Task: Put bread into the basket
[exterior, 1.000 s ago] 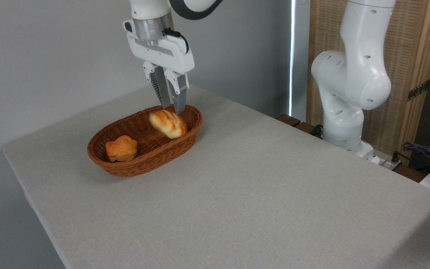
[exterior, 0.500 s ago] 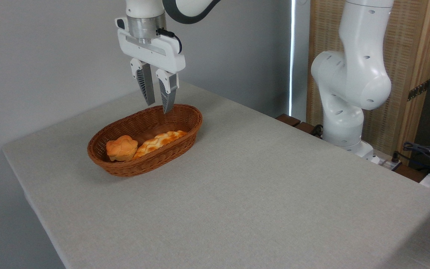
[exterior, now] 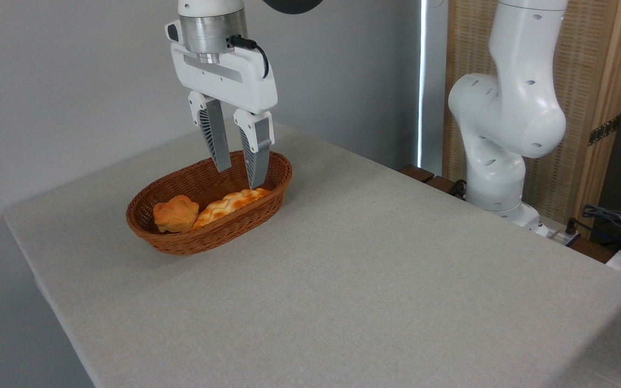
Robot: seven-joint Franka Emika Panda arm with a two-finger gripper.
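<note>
One bread [exterior: 230,204], a long braided golden loaf, lies flat along the near wall inside the one basket [exterior: 275,186], an oval of brown woven wicker. Its left end touches one small round lumpy bun [exterior: 176,213]. The basket stands on the grey cloth-like table [exterior: 375,280]. The single gripper [exterior: 240,177] hangs over the basket's right part, fingers apart and holding nothing. Compared with half a second ago, it is closer to the camera.

One basket [exterior: 267,200], one bread [exterior: 230,205], one bun [exterior: 176,213] (partly rim-hidden, seemingly whole).
</note>
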